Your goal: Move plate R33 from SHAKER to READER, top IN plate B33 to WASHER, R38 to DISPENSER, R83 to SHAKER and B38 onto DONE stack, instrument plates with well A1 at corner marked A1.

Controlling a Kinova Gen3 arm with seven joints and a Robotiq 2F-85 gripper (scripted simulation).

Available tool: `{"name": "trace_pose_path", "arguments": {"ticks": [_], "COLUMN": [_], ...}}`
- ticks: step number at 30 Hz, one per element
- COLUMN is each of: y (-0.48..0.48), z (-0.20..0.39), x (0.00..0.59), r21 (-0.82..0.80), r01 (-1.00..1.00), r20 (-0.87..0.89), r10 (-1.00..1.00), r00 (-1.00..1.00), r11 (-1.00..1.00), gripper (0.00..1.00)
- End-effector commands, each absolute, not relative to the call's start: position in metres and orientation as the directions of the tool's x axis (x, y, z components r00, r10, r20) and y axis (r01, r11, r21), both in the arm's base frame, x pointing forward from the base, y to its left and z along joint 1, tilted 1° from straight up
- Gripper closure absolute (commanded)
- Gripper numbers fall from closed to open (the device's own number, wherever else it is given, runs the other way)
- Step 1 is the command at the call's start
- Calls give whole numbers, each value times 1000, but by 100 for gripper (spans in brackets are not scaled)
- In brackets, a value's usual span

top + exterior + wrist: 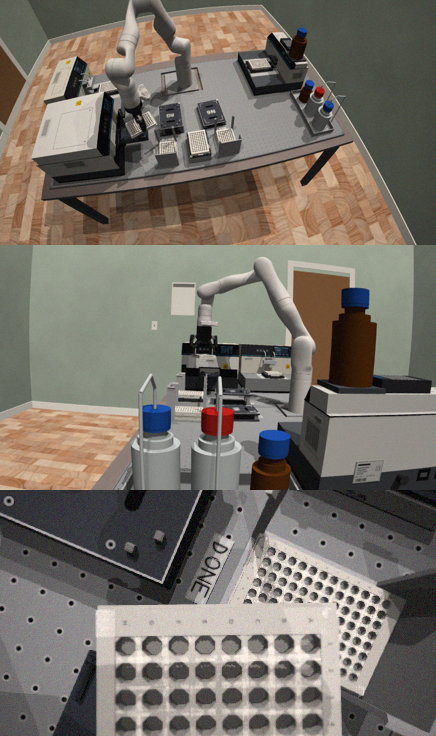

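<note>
Wrist view | tool [140, 122] pinching rectangular white plate [215, 670] | octagonal wells | perforated grey deck [45, 635]

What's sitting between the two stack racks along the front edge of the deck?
A white well plate on a low station, flanked by the DONE rack and the other rack. The top view shows it plainly.

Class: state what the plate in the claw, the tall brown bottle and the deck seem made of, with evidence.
Carried plate: white, matte, probably moulded plastic; uniform moulded wells.
Tall brown bottle: amber glass or plastic, unclear; smooth, blue cap.
Deck: grey, matte, likely metal; regular grid of drilled holes.
</note>
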State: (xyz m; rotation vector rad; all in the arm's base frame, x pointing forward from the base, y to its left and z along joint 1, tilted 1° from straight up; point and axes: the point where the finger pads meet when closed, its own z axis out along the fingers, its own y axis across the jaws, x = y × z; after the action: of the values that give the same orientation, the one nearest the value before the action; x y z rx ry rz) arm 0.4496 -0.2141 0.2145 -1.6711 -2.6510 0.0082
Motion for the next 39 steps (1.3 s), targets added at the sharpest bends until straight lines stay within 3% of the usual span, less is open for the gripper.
{"name": "trace_pose_path", "arguments": {"ticks": [1,39], "y": [-210,-171], "z": [213,214], "x": [449,469], "r21": [-20,-15], "r01": [883,642], "r20": [6,10], "r10": [883,642], "r00": [-470,-766], "r11": [470,766], "gripper": [6,6]}}
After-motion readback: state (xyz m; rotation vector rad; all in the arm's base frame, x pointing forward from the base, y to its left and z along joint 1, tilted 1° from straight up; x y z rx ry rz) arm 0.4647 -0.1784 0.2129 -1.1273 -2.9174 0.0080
